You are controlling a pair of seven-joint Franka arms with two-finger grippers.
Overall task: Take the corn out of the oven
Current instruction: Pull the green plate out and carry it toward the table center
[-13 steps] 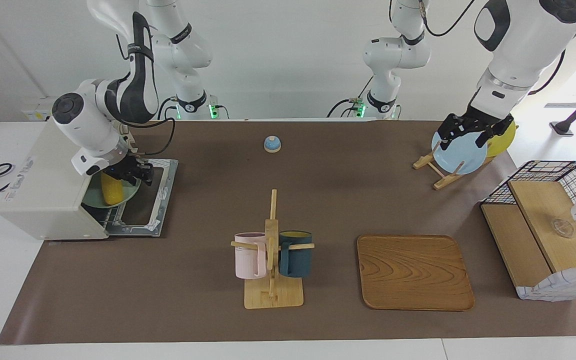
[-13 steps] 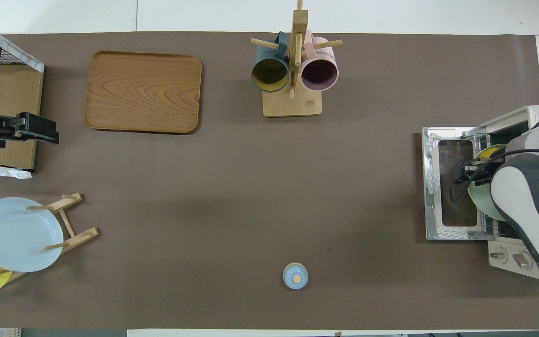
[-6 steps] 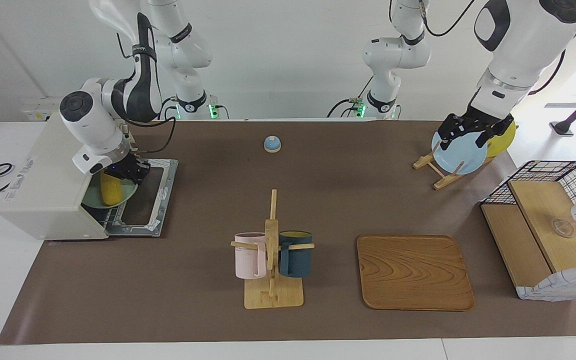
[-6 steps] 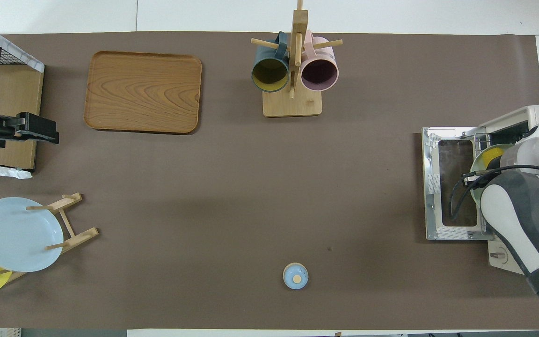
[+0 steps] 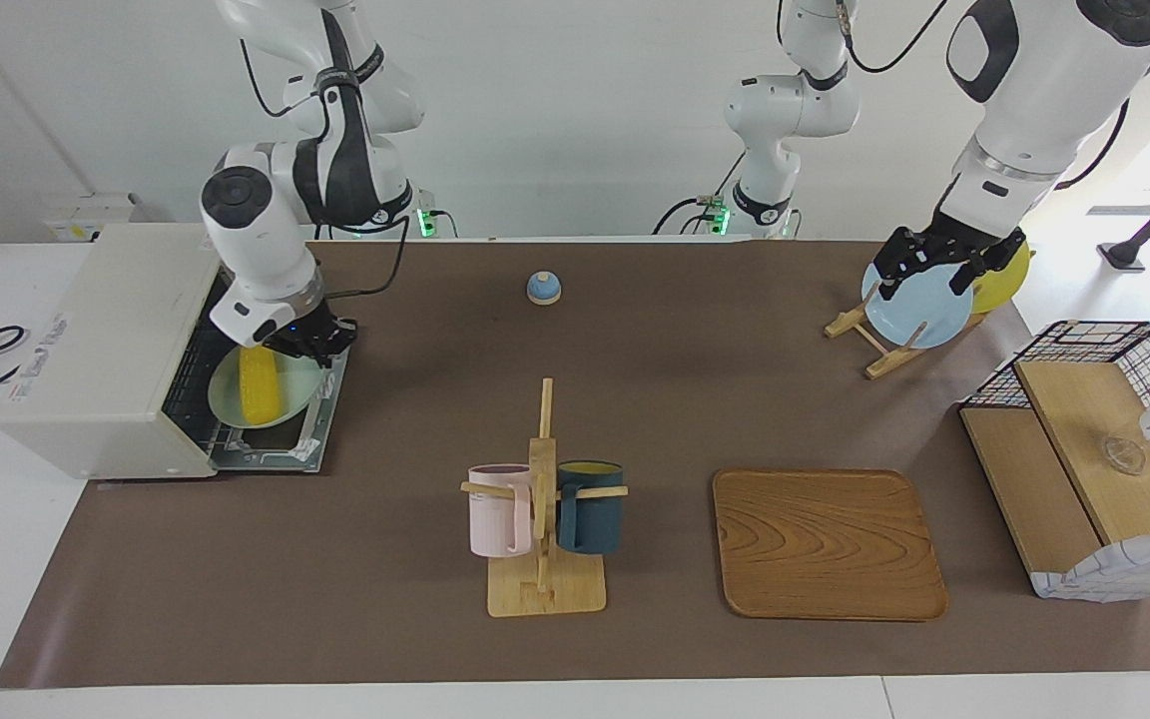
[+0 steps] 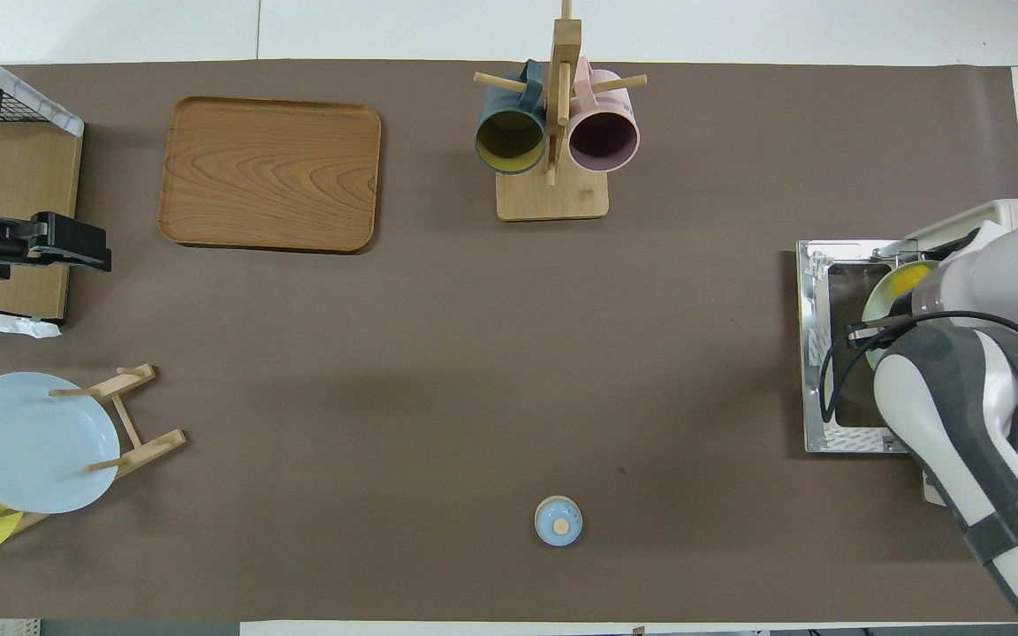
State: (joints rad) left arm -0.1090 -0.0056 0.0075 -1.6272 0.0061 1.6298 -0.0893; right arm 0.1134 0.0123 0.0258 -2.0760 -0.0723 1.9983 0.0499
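The yellow corn [image 5: 261, 397] lies on a pale green plate [image 5: 301, 385]. My right gripper [image 5: 313, 340] is shut on that plate's rim and holds it over the oven's dropped-open door [image 5: 276, 455], just outside the mouth. The off-white oven [image 5: 106, 330] stands at the right arm's end of the table. In the overhead view the corn [image 6: 908, 276] and plate [image 6: 877, 307] peek out from under the right arm, over the door [image 6: 818, 353] of the oven [image 6: 1004, 216]. My left gripper [image 5: 937, 268] waits in the air by the plate rack.
A rack with a blue plate [image 5: 909, 310] and a yellow plate stands at the left arm's end, beside a wire-and-wood basket [image 5: 1084, 439]. A wooden tray [image 5: 828, 544], a mug tree [image 5: 543, 499] with two mugs and a small blue bell [image 5: 543, 288] stand mid-table.
My right gripper has pulled the green plate with the corn out of the oven's mouth to over the open door. The left arm has not moved.
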